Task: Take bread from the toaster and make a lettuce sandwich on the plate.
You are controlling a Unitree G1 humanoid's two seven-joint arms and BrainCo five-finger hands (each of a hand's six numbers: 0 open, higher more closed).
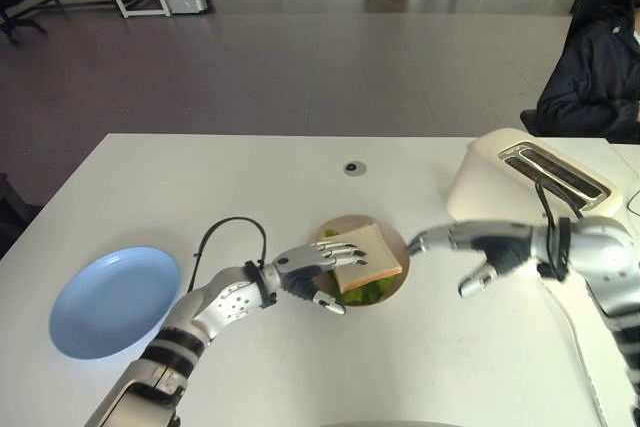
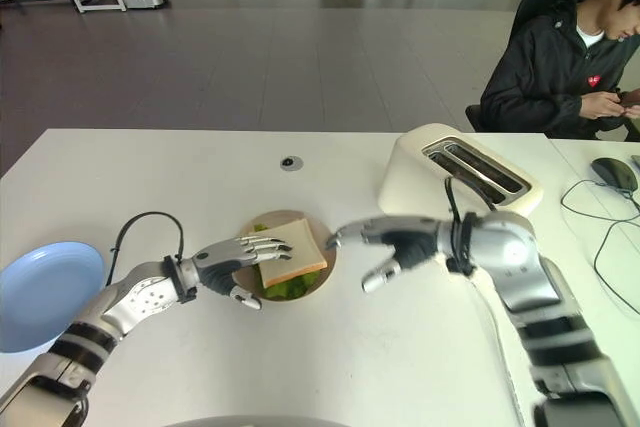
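Two hands flank a round tan plate (image 1: 394,237) near the middle of the white surface (image 1: 300,177).

Left eye view. The tan plate carries lettuce (image 1: 362,294), which shows green at the near rim. On the lettuce lies one slice of bread (image 1: 372,255), flat and slightly turned. The left hand (image 1: 310,275) comes in from the plate's left. Its fingers are stretched out and a little spread, with their tips over the middle of the slice. The thumb stands apart at the plate's near rim, and the hand is not closed on anything. The right hand (image 1: 485,252) hangs just right of the plate, loosely spread and holding nothing. One of its fingers is stretched toward the plate's right rim; whether the tip touches it cannot be told. The cream toaster (image 1: 500,187) stands behind the right hand near the surface's right edge, its two slots facing up. A blue plate (image 1: 115,299) lies well apart at the far left. A small round disc (image 1: 355,168) is set in the surface beyond the tan plate.

Right eye view. The same arrangement appears, with lettuce also showing at the plate's far-left rim. The right hand's thumb points down toward the surface. A computer mouse (image 2: 612,173) and a thin cable (image 2: 590,217) lie to the right of the toaster.
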